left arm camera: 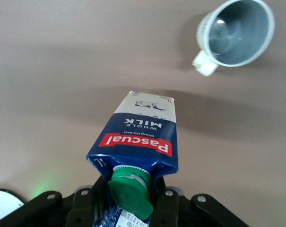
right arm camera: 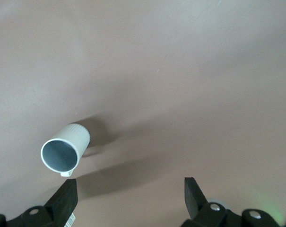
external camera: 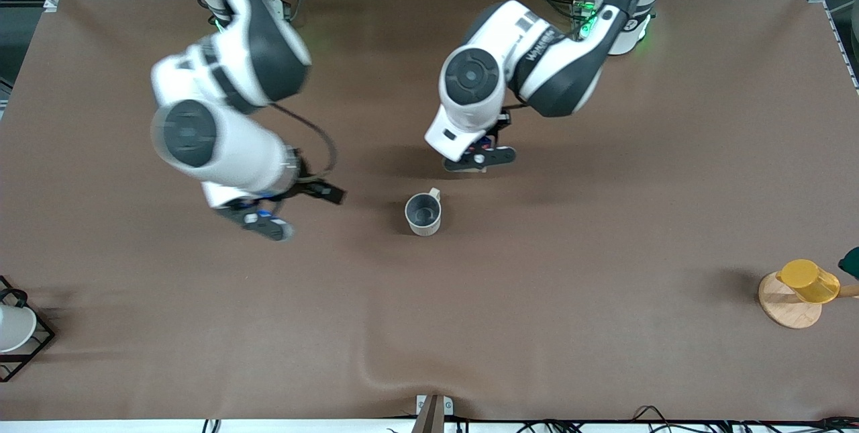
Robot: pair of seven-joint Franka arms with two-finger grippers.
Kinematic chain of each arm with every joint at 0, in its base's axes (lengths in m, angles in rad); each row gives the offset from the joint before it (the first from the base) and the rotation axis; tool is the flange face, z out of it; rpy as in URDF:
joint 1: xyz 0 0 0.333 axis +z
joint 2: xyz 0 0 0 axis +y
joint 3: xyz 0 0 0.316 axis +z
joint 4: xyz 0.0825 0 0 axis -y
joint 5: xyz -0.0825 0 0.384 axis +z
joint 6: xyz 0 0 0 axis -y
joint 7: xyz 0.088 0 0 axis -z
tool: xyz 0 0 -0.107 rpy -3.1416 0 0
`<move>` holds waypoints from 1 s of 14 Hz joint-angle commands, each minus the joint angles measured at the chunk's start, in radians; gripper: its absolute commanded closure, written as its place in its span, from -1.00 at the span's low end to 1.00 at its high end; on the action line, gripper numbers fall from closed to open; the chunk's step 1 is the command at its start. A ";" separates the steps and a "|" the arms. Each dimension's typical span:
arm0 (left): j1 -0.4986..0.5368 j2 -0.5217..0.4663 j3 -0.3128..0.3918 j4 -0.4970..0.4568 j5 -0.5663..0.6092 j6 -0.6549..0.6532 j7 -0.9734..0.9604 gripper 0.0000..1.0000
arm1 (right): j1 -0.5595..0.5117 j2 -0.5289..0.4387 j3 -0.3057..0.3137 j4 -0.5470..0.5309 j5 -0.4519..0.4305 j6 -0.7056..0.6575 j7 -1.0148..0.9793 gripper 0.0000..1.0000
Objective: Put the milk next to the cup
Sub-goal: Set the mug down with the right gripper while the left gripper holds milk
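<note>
Left tool (left arm camera: 128, 208) clamps the milk (left arm camera: 140, 137) above table, seemingly airborne; right tool (right arm camera: 131, 198) wide (empty), cup (external camera: 423, 213) between

Left arm reaches down over mid-table, left gripper (external camera: 480, 159) clamped on the milk (left arm camera: 140, 139) near its cap end, carton hanging below the fingers. Right arm bent low over the table, right gripper (right arm camera: 131, 194) fingers spread wide, holding nothing.

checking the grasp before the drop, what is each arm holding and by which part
The left end effector holds the milk by its top end, around the green cap. The right end effector is open and holds nothing.
</note>
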 commanded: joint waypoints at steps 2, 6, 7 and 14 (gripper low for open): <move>-0.026 0.097 0.003 0.101 -0.022 0.019 0.001 0.30 | -0.140 -0.074 0.013 -0.027 0.002 -0.055 -0.218 -1.00; -0.026 0.136 -0.020 0.101 -0.024 0.119 -0.002 0.30 | -0.275 -0.096 0.015 -0.027 -0.037 -0.114 -0.452 -1.00; -0.026 0.142 -0.020 0.101 -0.024 0.122 -0.002 0.30 | -0.314 -0.096 0.015 -0.029 -0.037 -0.120 -0.519 -1.00; -0.026 0.159 -0.026 0.102 -0.022 0.170 0.036 0.30 | -0.470 -0.215 0.013 -0.136 -0.040 -0.100 -0.842 -1.00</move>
